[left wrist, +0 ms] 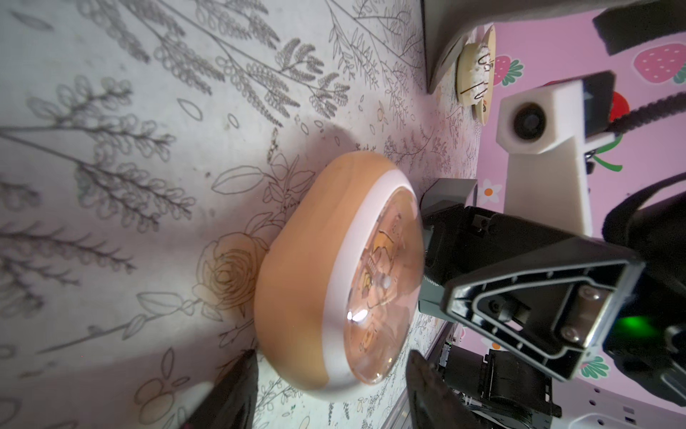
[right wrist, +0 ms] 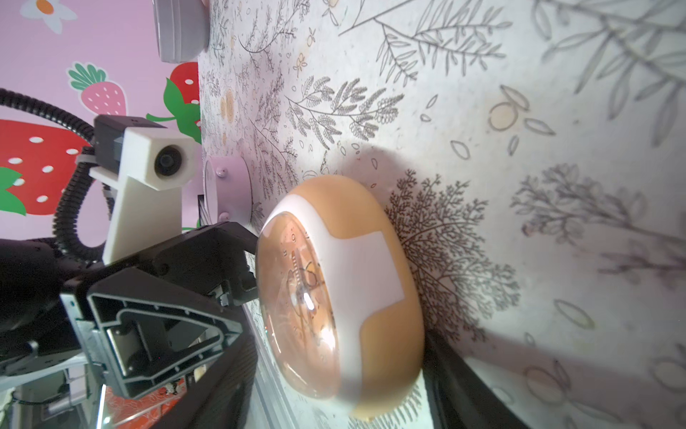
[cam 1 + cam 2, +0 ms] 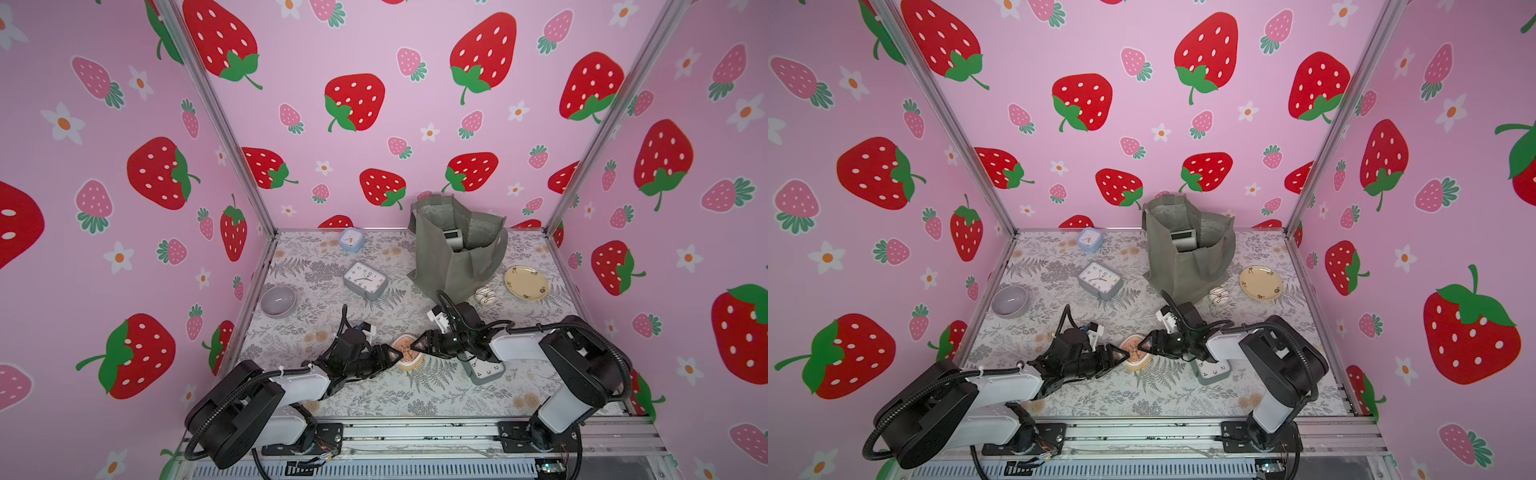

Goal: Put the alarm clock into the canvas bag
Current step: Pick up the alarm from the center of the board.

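Orange alarm clock (image 3: pixel 405 358) lies face-up on tabletop (image 3: pixel 374 399), near-centre, clear of edges: smooth rounded shell, white band, domed clear lens. My left tool (image 3: pixel 398 354) jaws apart at its left rim. My right tool (image 3: pixel 415 345) straddles right rim; grip undetermined. Soft canvas bag (image 3: pixel 449 266), mouth open, far centre-right.

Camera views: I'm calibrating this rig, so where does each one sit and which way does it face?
Top views: high behind the arm bases, looking down at both arms and the canvas bag.
Left wrist: on the left arm, looking past the left end effector at the orange clock; right end effector opposite.
Right wrist: mirrored, past the right end effector; left end effector opposite.
Shared: both wrist views frame the orange clock.
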You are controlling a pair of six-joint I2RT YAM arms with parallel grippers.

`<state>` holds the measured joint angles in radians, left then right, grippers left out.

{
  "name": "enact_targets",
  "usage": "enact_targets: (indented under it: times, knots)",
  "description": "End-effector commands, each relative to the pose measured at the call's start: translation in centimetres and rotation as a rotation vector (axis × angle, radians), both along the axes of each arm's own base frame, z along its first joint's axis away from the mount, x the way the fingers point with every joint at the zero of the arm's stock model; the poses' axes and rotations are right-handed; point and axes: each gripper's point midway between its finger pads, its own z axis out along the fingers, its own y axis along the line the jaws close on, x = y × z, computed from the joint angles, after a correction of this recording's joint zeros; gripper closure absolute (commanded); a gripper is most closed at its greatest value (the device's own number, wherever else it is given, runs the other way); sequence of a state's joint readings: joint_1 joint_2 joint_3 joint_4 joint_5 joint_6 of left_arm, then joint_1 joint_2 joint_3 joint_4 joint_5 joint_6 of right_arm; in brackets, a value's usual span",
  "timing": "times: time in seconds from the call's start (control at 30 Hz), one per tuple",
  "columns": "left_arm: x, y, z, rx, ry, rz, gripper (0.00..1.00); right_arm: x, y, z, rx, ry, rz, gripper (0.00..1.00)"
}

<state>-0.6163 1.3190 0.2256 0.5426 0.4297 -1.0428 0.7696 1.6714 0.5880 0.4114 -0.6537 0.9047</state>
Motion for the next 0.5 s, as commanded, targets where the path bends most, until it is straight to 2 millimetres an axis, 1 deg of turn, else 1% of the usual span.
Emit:
enact_targets:
  times: [0.0,0.1,0.2,0.37,0.47]
  knots:
    - [1.0,0.3,0.4,-0.014,-0.049,0.017,0.35,-1.6,-1.2,-2.8,-0.062,0.105,-0.008,0.34]
    - [1.4,0.6,0.3,-0.022,-0.043,0.013,0.38,-2.0,-1.2,-2.6,-0.036,0.112,-0.002,0.38]
    - [1.4,0.7,-0.3,-0.020,-0.026,0.017,0.40,-2.2,-1.0,-2.2,-0.005,0.111,0.007,0.40]
    - [1.2,0.3,-0.9,-0.039,-0.004,0.002,0.43,-2.2,-0.6,-1.3,0.054,0.111,0.007,0.41]
    - [1.3,-0.1,-0.8,-0.059,-0.002,-0.008,0.44,-2.2,-0.3,-1.0,0.076,0.117,0.006,0.42]
